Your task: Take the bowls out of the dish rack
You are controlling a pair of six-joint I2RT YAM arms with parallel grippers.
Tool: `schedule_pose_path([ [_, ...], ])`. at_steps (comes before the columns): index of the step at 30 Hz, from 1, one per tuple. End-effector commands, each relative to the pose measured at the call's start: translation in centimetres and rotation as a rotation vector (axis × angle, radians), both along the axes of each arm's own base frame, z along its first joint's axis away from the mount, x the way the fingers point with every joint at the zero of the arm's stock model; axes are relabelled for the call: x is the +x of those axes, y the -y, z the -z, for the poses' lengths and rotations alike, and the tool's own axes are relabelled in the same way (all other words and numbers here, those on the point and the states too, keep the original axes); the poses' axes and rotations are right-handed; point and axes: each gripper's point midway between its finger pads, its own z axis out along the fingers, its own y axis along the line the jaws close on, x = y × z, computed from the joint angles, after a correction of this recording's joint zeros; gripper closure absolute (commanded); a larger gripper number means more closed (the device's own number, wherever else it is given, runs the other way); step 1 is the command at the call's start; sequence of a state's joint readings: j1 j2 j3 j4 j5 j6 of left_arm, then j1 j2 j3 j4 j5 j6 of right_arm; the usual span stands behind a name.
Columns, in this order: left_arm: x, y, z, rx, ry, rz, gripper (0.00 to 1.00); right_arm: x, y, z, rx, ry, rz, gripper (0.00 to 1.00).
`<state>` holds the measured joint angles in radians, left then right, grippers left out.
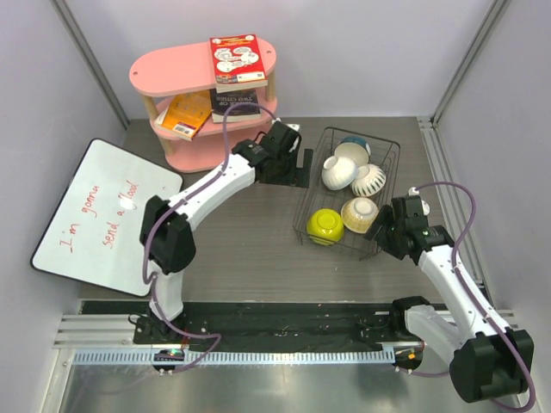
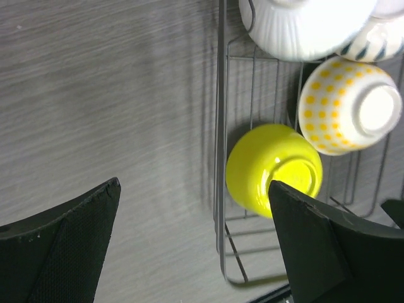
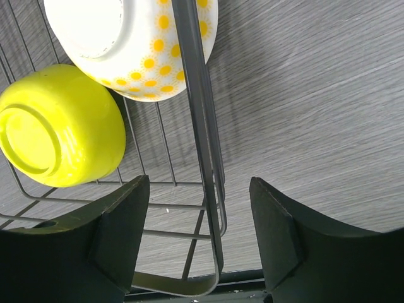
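Bowls all in black wire dish rack (image 3: 201,126) on grey bench (image 1: 250,232). Right claw (image 3: 197,189) wide, empty, straddling rack rim by glossy yellow-green bowl (image 3: 60,126), prob. lining up a grab. Left claw (image 2: 194,189) wide, hovering beside rack.

I work in a lab test cell. Plain grey partition walls (image 1: 362,52) on metal framing enclose my table (image 1: 250,249). My arms are bolted to an aluminium rail (image 1: 95,331). The table carries a pink shelf (image 1: 202,77), a whiteboard (image 1: 108,215) and a dish rack (image 1: 386,155).
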<state>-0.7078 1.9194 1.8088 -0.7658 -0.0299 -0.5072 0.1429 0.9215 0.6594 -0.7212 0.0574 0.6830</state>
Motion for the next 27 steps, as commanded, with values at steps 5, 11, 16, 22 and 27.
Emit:
schedule_pose_path([
  [5, 3.5, 2.8, 4.2, 0.077, -0.017, 0.036, 0.00, 0.6, 0.2, -2.8, -0.007, 0.087, -0.009, 0.29],
  [11, 3.8, 3.5, 7.5, 0.109, -0.085, 0.028, 0.07, 0.3, 0.5, -2.9, -0.021, 0.087, 0.002, 0.29],
  [16, 2.7, 2.2, 9.1, 0.125, -0.102, -0.007, 0.26, 0.2, 0.5, -2.2, -0.021, 0.065, 0.002, 0.30],
  [22, 0.1, 0.9, 9.1, 0.115, -0.113, -0.021, 0.43, 0.7, 0.1, -1.8, -0.005, 0.065, 0.000, 0.32],
  [27, -2.7, 0.0, 9.4, 0.186, -0.121, -0.005, 0.72, 0.8, -0.1, -1.6, 0.010, 0.062, -0.003, 0.35],
])
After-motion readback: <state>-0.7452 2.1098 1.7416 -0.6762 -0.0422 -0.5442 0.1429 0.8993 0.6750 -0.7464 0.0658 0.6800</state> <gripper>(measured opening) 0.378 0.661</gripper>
